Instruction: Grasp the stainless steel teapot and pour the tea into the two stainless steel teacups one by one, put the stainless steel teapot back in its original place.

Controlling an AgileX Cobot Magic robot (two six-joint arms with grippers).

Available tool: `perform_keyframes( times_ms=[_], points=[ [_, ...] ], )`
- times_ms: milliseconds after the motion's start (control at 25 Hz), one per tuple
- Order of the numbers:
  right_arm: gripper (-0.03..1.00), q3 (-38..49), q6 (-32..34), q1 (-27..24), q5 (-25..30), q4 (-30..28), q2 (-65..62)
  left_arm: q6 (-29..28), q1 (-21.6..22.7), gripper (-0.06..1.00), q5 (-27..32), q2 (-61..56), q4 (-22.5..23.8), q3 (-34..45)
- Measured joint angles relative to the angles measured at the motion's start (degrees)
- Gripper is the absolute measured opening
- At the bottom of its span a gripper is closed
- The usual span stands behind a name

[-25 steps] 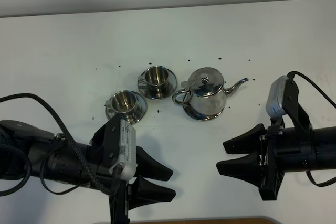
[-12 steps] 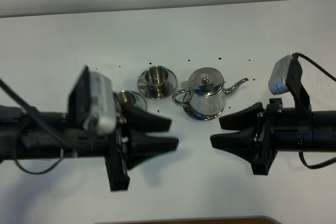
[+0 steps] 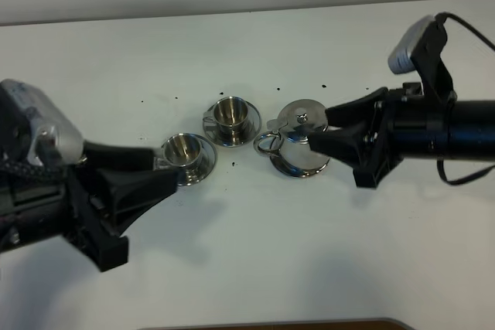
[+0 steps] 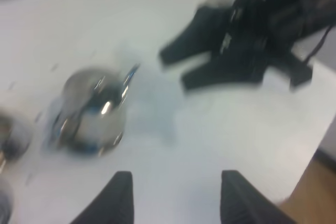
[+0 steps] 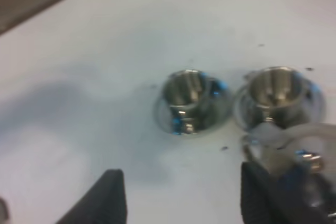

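the fingers of the right gripper stand wide apart, released, with nothing held between them; in the high view their tips lie over the lid and the spout side of the teapot, but whether they touch the steel i cannot tell; the right wrist view is blurred and shows only a piece of the pot at its edge; the left gripper is also released, its fingers spread and empty, the tips just beside the near cup; the far cup sits beyond it, near the teapot's handle; the teapot stands upright on the white table, just beside the far cup, its loop handle turned toward the cups; the spout is hidden under the gripper; both cups look empty, no tea shows; i judge the grasp is not yet made; the pot is stiff steel, polished and round, so its belly would be slippery between flat fingers; with tea inside it is probably rather heavy, and the weight will shift when it is tilted; the loop handle seems the safe place to take hold, closing firmly across it; the lid is a poor place, since it may lift off; the cups are light and easy to knock over
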Motion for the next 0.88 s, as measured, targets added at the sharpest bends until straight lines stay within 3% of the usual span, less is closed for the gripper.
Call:
perform_keyframes(
  times_ms=[160,320,440,560,640,880],
  points=[
    [0.48,-6.0,11.1,0.2,-2.8,-9.9,0.0,-29.4,0.0,0.45,5.5,-3.7,25.2,0.0],
    [0.48,-12.8,25.3,2.0,-3.5,-22.5,0.0,-56.2,0.0,0.44,19.5,-4.6,49.7,-1.3],
    [0.48,-17.4,37.7,4.2,-3.6,-32.0,0.0,-68.6,0.0,0.44,29.2,-4.8,62.2,-1.7],
    [0.48,-20.9,48.0,7.4,-3.5,-40.8,0.0,-73.7,0.0,0.43,36.2,-4.8,68.2,-1.7],
    [0.48,-22.4,53.6,10.2,-3.5,-46.3,0.0,-74.8,0.0,0.43,39.0,-4.8,69.6,-1.7],
    [0.48,-23.2,66.0,17.2,-6.7,-56.2,0.0,-75.4,0.0,0.43,39.7,-5.7,70.9,-1.1]
  ],
)
